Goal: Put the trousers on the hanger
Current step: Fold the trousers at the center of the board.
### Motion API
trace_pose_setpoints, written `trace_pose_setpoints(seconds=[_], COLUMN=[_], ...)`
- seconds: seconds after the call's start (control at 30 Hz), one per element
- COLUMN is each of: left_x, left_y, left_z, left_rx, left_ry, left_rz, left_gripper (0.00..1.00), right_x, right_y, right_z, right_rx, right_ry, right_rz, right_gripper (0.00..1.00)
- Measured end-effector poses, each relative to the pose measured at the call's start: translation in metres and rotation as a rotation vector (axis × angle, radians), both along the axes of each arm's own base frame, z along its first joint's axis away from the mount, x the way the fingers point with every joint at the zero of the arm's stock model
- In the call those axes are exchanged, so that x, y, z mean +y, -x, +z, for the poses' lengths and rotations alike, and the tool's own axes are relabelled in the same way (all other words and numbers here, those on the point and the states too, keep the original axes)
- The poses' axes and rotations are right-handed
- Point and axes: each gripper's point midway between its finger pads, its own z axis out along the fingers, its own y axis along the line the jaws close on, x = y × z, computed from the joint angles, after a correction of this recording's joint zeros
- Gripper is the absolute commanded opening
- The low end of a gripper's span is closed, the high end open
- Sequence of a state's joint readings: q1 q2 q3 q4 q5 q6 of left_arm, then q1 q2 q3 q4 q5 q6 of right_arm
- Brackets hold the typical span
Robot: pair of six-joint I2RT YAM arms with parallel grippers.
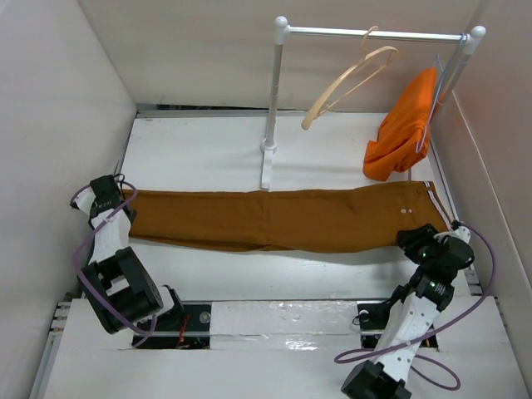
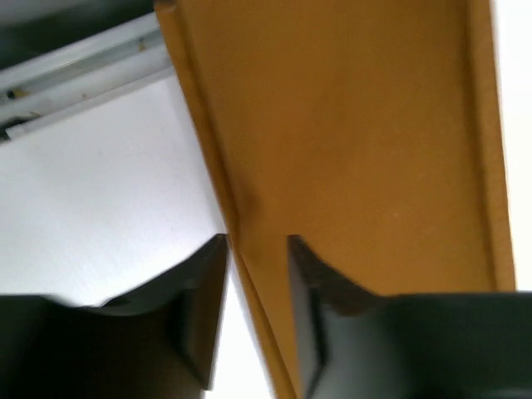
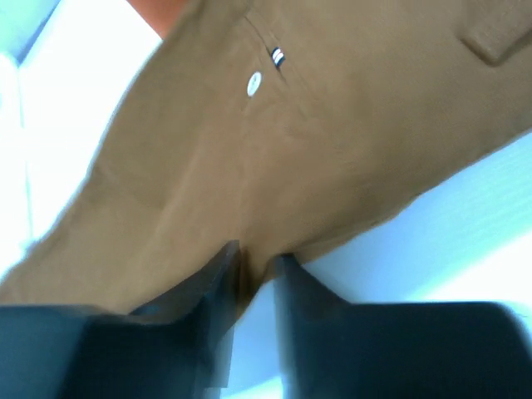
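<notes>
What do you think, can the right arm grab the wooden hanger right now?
Probably not yet. The right gripper is busy letting go of the trousers near the waist, and the hanger hangs far back, up on the rail.

A white garment rail [image 1: 274, 100] is standing toward the back of a white tabletop [image 1: 191, 150]. Its metal crossbar [image 1: 374, 35] is running off to the right between two rounded caps. Plain white wall panels [image 1: 199, 50] are closing in behind the rail, well to its left and just past its right post, where the surface is taking on a faint pink tinge. A metal strip [image 1: 199, 109] is lining the tabletop's far edge behind the rail's flat foot [image 1: 268, 170]. Nearer the camera than the rail, a glossy white band [image 1: 283, 320] is catching the light, which is falling bright and even.
</notes>
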State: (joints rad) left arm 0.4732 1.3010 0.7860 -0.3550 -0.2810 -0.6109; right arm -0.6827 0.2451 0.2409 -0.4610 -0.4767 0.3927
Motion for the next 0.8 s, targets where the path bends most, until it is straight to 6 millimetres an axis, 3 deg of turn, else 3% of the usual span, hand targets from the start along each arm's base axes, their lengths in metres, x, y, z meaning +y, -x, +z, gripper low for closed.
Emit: trace_pose_setpoints(seconds=[0.03,0.13,0.2,0.3,0.4,0.43,0.6,0.67,0.8], left_x=[0.001,-0.001,-0.007,-0.032,-0.070,-0.086,-0.172,-0.202,-0.256], left_y=[0.001,-0.002,-0.006,-0.021,-0.040,-0.048,-0.071,-0.070,-0.059], left_z=[0.004,0.014,0.019,0.032,0.058,0.071,0.129,0.139,0.138], left_rx=[-0.004,-0.036,-0.050,-0.094,-0.186,-0.232,-0.468,-0.522,-0.599], left_ry=[-0.011,-0.030,-0.038,-0.054,-0.073,-0.079,-0.052,-0.013,0.081], left_rz=[-0.008,-0.025,-0.051,-0.150,-0.285,-0.337,-0.572,-0.641,-0.773], left_gripper=[0.42,0.58,0.57,0.54,0.44,0.34,0.10,0.01,0.00], right_x=[0.001,0.005,0.004,-0.004,-0.016,-0.022,-0.046,-0.053,-0.065], right_y=[0.002,0.007,0.010,0.014,0.016,0.016,0.012,0.010,0.011], right_z=[-0.005,-0.026,-0.037,-0.048,-0.048,-0.045,-0.030,-0.033,-0.052], right_rx=[0.023,0.122,0.178,0.235,0.247,0.239,0.191,0.202,0.278], right_ry=[-0.016,-0.079,-0.114,-0.138,-0.129,-0.118,-0.080,-0.088,-0.118], right_rz=[0.003,0.012,-0.001,-0.064,-0.145,-0.180,-0.307,-0.344,-0.407], right_gripper=[1.00,1.00,1.00,1.00,1.00,1.00,1.00,1.00,1.00])
